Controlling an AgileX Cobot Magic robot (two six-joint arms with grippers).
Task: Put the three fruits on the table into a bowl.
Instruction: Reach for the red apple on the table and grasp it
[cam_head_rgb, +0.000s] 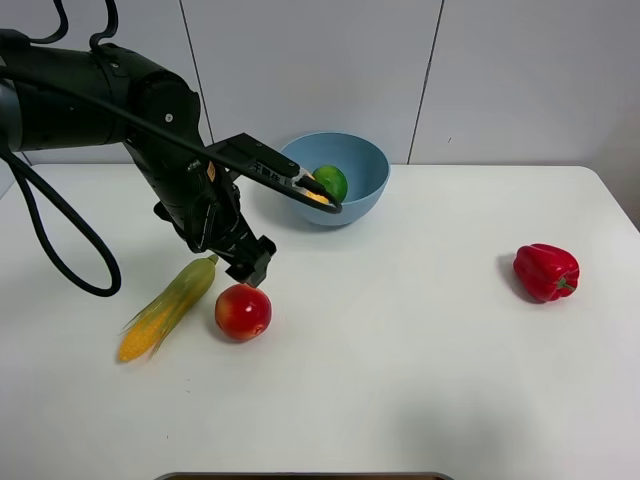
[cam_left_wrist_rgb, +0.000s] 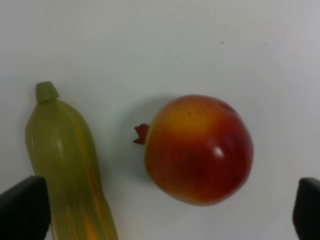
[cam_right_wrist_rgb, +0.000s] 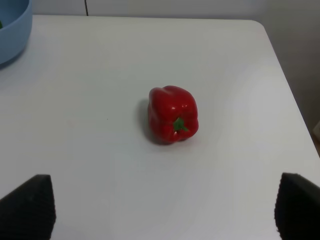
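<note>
two fruits in, one fruit out

far left: one black arm (cam_head_rgb: 100, 90), reaching out over the white table (cam_head_rgb: 420, 390). below it, one corn cob (cam_head_rgb: 165, 310), yellow with a green husk, lying flat on the table. just beside the corn, to the right: one round pomegranate (cam_head_rgb: 243, 311), red with a yellow patch, on the table and not in the bowl (cam_head_rgb: 375, 180). close to the corn but not touching it. above the pomegranate: the left gripper (cam_left_wrist_rgb: 166, 212), held up off the table, its two black fingers (cam_left_wrist_rgb: 25, 210) far apart, holding nothing.

further right, at the back of the table: one light-blue bowl. inside it, one shiny green lime (cam_head_rgb: 330, 182). next to the lime, a small bit of yellow-orange, the mango (cam_head_rgb: 318, 198), mostly hidden behind a black part of the arm. two fruits in the bowl, one fruit outside it, three in all.

far right: one red bell pepper (cam_head_rgb: 546, 271) with a green stem, alone on the table, well apart from everything else. right gripper (cam_right_wrist_rgb: 162, 210) seen only in the right wrist view: two black finger tips wide apart, holding nothing, the pepper on the table out in front.
</note>
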